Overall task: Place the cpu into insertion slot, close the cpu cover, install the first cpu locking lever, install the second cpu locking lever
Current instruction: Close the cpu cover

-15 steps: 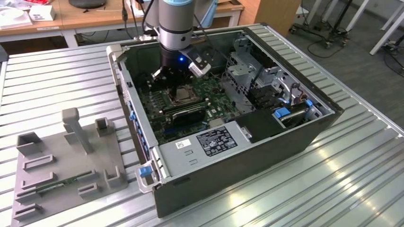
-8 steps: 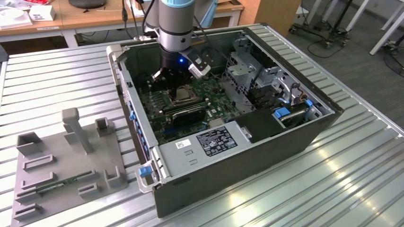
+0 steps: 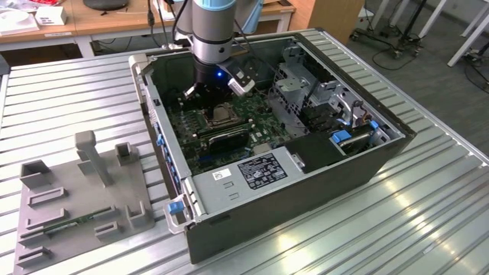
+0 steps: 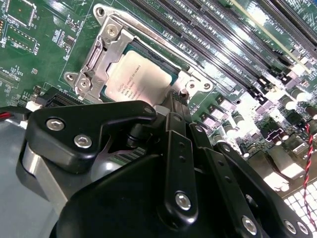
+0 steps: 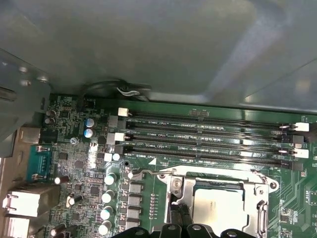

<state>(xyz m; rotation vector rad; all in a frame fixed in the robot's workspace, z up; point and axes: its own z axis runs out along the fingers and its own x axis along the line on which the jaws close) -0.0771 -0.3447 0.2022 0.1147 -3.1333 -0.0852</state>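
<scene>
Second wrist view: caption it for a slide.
The cpu lies under the closed cpu cover, with the gripper at the cover's edge.

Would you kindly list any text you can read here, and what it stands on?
Nothing is clear enough to quote.
cpu: faint print on its top, blurred.
Board beside the memory slots: white lettering, too small.
Sticker on the power supply: black print, too small.
</scene>
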